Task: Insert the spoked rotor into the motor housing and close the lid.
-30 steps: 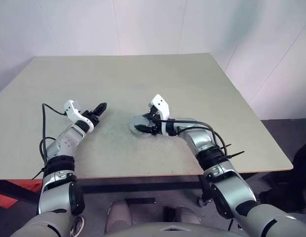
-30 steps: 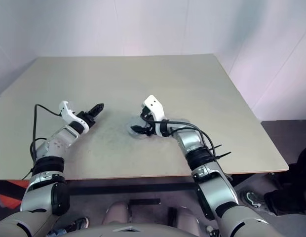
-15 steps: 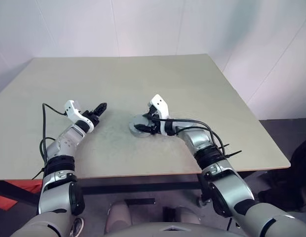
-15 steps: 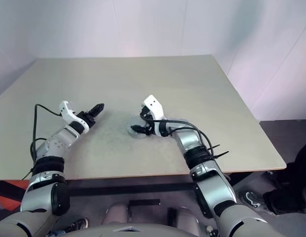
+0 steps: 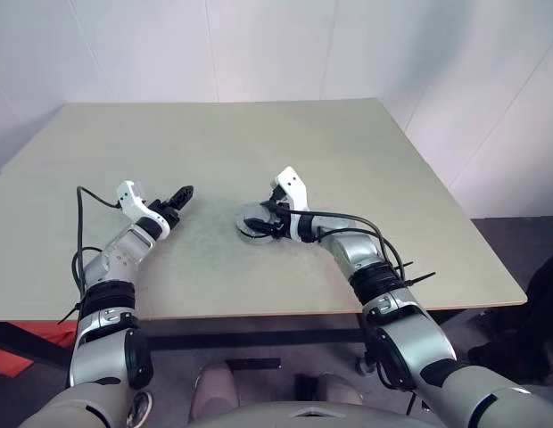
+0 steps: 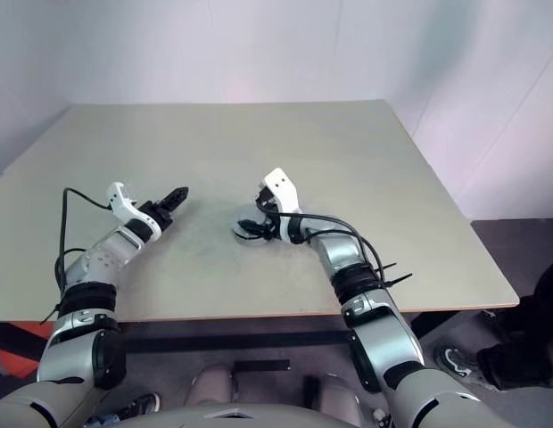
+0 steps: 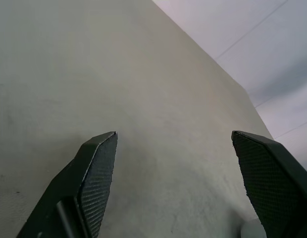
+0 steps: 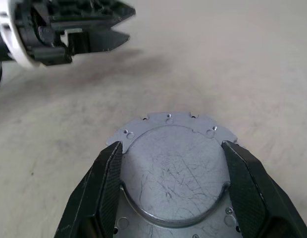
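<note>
- Fingers of the right gripper [image 8: 168,163] stand wide apart, one on each side of the lid [image 8: 172,166]. They touch its edge and hold it.
- Lid is a flat, round, grey disc with little notches on its edge and a scratched round middle. It sits near the middle of the bench [image 5: 348,152], a bit nearer the front edge than the back one.
- Under the lid is a round, grey part [image 5: 248,230] lying flat on the bench. Too little of it shows to say what it is.
- Left gripper [image 5: 181,195] is well apart from the lid, toward the left edge of the bench. It points across the bench top toward the back right.
- Its two black fingers [image 7: 96,173] are spread wide, with bare bench between them. They hold nothing.
- From the right wrist view, the left gripper shows on the far side of the lid, with open bench between the two.
- Bench is pale and plain, with a white wall [image 5: 259,45] behind its back edge.
- Black cables [image 5: 80,223] run along both arms.
</note>
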Robot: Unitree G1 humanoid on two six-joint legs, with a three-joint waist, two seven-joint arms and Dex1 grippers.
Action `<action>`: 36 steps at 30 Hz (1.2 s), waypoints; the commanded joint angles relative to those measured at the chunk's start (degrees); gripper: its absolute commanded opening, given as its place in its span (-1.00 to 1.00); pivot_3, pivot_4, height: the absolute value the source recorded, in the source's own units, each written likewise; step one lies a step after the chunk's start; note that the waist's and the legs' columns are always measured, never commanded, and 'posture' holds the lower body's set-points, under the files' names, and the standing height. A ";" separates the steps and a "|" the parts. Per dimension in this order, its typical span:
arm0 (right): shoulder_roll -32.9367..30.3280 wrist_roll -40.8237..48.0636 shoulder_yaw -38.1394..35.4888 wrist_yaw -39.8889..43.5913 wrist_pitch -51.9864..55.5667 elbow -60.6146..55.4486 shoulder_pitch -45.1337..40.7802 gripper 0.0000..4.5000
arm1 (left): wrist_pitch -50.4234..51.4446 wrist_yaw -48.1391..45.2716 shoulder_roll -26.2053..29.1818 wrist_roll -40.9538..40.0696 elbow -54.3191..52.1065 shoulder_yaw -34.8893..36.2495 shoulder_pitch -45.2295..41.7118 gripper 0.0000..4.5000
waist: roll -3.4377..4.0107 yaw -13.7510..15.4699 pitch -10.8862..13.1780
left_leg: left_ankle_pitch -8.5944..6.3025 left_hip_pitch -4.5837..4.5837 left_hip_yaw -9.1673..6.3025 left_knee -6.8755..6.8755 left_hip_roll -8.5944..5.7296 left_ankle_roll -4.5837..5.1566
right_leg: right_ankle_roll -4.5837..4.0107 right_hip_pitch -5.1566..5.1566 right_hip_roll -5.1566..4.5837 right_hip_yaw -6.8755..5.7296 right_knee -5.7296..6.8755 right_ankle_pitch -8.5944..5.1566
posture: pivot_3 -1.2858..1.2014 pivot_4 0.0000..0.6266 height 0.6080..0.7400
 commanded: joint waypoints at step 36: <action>-3.16 -3.89 1.95 0.39 -1.53 -0.58 0.64 0.36 | 0.07 0.01 -0.13 -0.64 -2.94 -0.36 0.58 0.75 | 0.00 0.06 0.00 | -0.05 -0.47 0.01 0.13 -0.01 0.07 | 0.02 -0.34 -0.01 -0.01 -0.04 -0.01 | 0.03 -1.00 1.00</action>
